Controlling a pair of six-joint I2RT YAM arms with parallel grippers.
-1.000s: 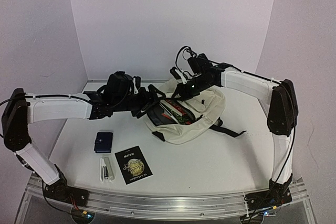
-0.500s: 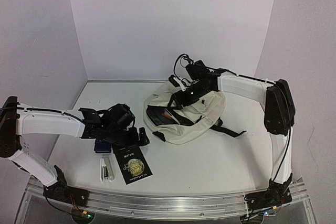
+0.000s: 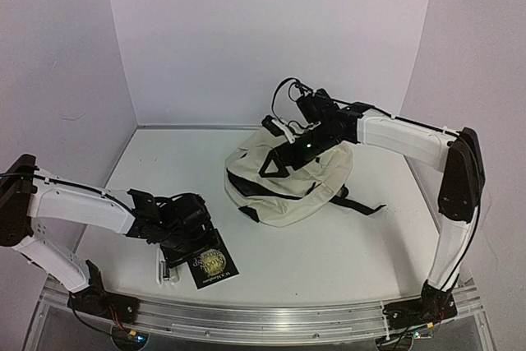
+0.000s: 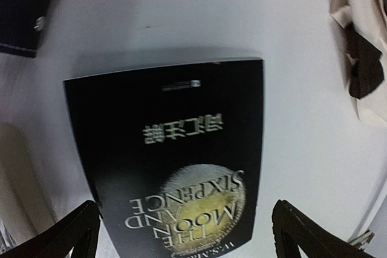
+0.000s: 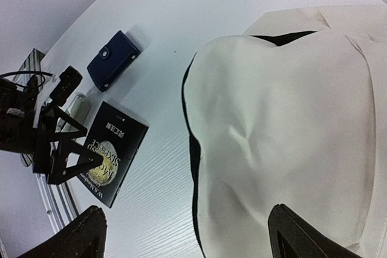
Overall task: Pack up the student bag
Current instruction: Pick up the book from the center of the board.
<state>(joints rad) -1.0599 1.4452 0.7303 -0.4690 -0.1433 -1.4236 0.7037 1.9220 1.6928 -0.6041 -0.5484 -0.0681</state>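
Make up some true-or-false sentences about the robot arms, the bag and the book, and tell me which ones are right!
1. The left gripper is over a black book with its jaws open. True.
2. The black book is tucked inside the student bag. False: it lies flat on the table, apart from the bag.
3. The right gripper is squeezing the student bag. False: its jaws are wide open above the bag and hold nothing.
4. A blue wallet lies on the table. True.
5. The student bag is red. False: it is cream with black trim.
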